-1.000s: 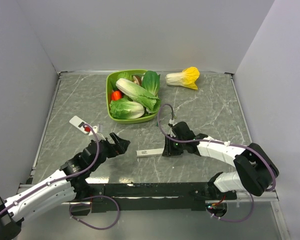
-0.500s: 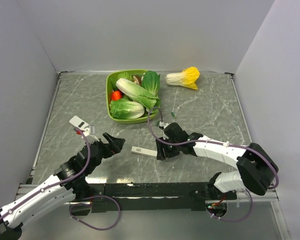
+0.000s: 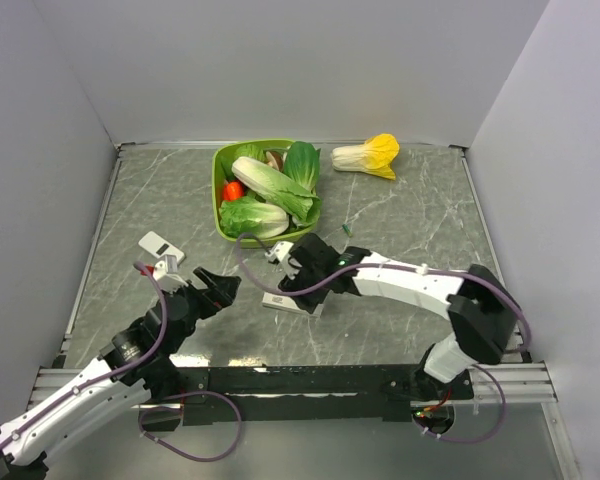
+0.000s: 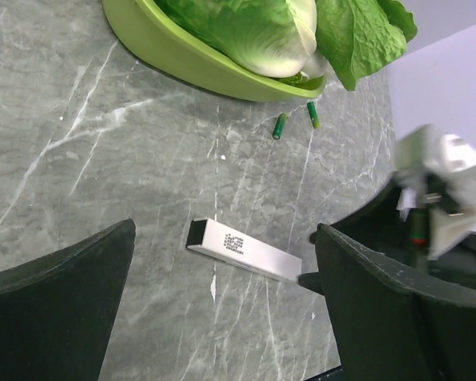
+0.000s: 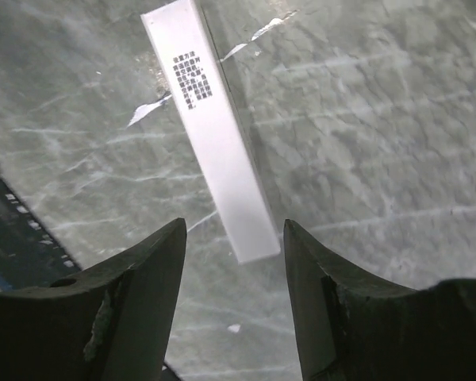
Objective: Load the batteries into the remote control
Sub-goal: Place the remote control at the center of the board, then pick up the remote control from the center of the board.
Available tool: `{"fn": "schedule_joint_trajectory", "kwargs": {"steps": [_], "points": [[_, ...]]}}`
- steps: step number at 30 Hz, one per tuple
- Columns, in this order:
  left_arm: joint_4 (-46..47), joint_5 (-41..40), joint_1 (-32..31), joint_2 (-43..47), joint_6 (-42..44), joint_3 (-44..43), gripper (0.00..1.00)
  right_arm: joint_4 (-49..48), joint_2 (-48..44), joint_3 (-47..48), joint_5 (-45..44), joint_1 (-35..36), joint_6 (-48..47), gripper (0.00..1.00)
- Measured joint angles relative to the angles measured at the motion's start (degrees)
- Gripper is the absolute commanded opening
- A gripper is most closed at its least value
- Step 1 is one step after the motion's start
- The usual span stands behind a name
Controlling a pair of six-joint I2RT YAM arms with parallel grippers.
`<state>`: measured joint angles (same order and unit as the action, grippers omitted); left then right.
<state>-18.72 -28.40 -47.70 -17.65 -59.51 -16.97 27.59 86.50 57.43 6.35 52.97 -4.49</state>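
Observation:
The remote control (image 3: 285, 301), a slim white bar with a black end, lies flat on the marble table. My right gripper (image 3: 307, 288) hovers over its right end. In the right wrist view the remote control (image 5: 210, 131) has its near end between the open fingers of the right gripper (image 5: 234, 238), with a gap on each side. My left gripper (image 3: 220, 285) stands wide open to the left of the bar, and the remote control (image 4: 246, 250) lies between and beyond its fingers. Two green batteries (image 4: 279, 125) (image 4: 312, 114) lie on the table by the bowl, and one battery (image 3: 348, 229) shows from above.
A green bowl (image 3: 217, 190) full of leafy vegetables stands at the back centre, its wall (image 4: 182, 55) close behind the batteries. A yellow-tipped cabbage (image 3: 368, 155) lies at the back right. A white plate with a dark mark (image 3: 160, 243) sits left of the left arm. Walls enclose three sides.
The right gripper has swung left from the remote's right side to over it, its jaws spreading wider. The remote shifted slightly left. The left arm has drawn back a little.

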Motion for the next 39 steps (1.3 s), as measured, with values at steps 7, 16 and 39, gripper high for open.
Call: {"fn": "schedule_joint_trajectory", "kwargs": {"steps": [7, 16, 39], "points": [[-0.90, 0.04, 0.00, 1.05, -0.20, 0.00, 0.99, 1.36, 7.45, 1.95, -1.22, 1.25, -6.73, 0.50], [-0.83, 0.11, 0.00, 0.44, 0.07, 0.00, 0.99, 2.49, 8.57, 2.67, -1.09, 2.14, -9.77, 0.54], [0.46, 0.57, 0.04, -0.61, 0.04, 0.68, 1.00, 1.95, 8.68, 0.28, -3.65, 3.30, -9.51, 0.13]]}}
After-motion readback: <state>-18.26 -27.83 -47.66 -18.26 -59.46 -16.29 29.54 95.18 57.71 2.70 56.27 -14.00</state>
